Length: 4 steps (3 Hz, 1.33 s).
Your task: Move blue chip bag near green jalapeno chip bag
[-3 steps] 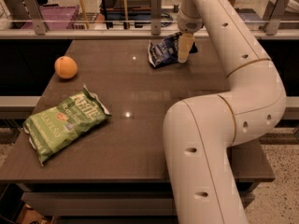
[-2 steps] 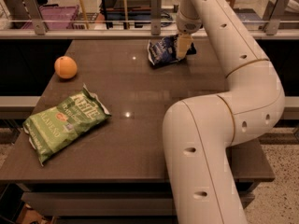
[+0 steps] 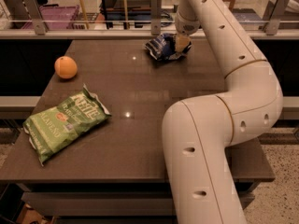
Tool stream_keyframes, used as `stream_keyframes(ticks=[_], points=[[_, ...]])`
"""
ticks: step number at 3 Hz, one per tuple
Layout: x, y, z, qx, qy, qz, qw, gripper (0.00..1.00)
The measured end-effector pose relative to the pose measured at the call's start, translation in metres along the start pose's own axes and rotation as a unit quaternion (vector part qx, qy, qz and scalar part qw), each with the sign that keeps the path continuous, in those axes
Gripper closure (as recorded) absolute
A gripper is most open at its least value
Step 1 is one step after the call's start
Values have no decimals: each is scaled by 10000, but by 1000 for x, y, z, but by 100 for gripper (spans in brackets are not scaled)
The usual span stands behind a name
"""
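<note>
We are looking at the gripper. It is reaching down to the far edge of the counter, a little right of the middle. There it is touching the right side of the blue chip bag. The gripper is nearly shut and closing on the bag. The blue chip bag is lying crumpled on the counter.

The green jalapeno chip bag is lying flat near the front left corner, well apart from the blue one. An orange is sitting by the left edge, between the green bag and the far left corner.

We are thinking this is the grabbing step, so the moving part is not yet done. Next, the gripper is going to need a good hold on the crinkly bag. Then it is going to have to carry it across toward the front left corner and put it down beside the green bag. It should be staying away from the orange, which could roll.

The counter is dark brown and shiny, with little lights shining on it. The big white arm is bending over the right side. Behind the far edge, a metal railing is running across, and a purple crate is sitting past it. A speckled floor is showing at the right.
</note>
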<state>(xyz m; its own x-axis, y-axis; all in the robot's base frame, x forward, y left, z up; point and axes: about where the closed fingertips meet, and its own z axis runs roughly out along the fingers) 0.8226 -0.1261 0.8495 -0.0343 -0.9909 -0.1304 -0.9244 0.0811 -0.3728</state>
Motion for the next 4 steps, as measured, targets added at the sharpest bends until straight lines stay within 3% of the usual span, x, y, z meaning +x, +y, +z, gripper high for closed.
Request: stream_keyframes(ticks=[1,2,4], points=[[-1,-1,4,15,-11,-4,10000,100],[-1,-1,4,15,-11,-4,10000,100],[-9,8,-31,-98,71,-158,9998,100]])
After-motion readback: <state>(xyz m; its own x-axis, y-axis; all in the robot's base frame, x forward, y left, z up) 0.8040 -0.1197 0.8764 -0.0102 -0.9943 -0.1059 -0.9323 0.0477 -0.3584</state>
